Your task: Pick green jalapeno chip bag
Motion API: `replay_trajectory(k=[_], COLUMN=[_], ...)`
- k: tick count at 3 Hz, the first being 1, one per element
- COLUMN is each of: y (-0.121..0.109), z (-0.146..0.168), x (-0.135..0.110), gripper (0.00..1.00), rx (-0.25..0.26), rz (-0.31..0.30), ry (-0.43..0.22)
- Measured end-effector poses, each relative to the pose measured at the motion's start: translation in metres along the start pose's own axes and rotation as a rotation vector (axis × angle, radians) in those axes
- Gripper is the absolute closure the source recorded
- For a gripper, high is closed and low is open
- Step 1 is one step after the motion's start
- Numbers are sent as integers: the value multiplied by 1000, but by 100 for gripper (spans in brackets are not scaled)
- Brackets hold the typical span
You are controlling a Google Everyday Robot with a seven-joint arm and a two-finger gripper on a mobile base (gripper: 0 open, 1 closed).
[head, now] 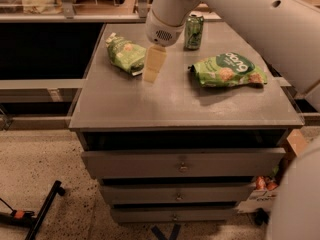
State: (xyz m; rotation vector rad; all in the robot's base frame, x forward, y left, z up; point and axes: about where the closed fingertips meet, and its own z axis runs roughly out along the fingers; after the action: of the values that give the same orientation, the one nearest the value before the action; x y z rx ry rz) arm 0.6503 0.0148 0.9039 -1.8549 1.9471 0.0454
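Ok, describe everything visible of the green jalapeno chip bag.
The green jalapeno chip bag is small, narrow, crinkly and light green, with pale ends and a small tan chip picture. It lies flat and angled on the far left part of the cabinet top. The gripper hangs just beside its near end. Whether the two touch cannot be told.

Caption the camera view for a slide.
Robot's tool poised beside the green jalapeno chip bag on the cabinet top.

A green drink can [193, 31] is standing at the surface's [150, 109] back, near the claw [152, 70]; a wide green bag [227, 71] is lying rightward.
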Motion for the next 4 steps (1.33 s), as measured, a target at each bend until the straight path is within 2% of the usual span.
replay_trajectory(k=[1, 2, 4], y=[-31, -53, -77], z=[29, 51, 80], x=[3, -1, -19], gripper=[0, 0, 0], rx=[11, 11, 13], rz=[32, 59, 145], ry=[53, 84, 66])
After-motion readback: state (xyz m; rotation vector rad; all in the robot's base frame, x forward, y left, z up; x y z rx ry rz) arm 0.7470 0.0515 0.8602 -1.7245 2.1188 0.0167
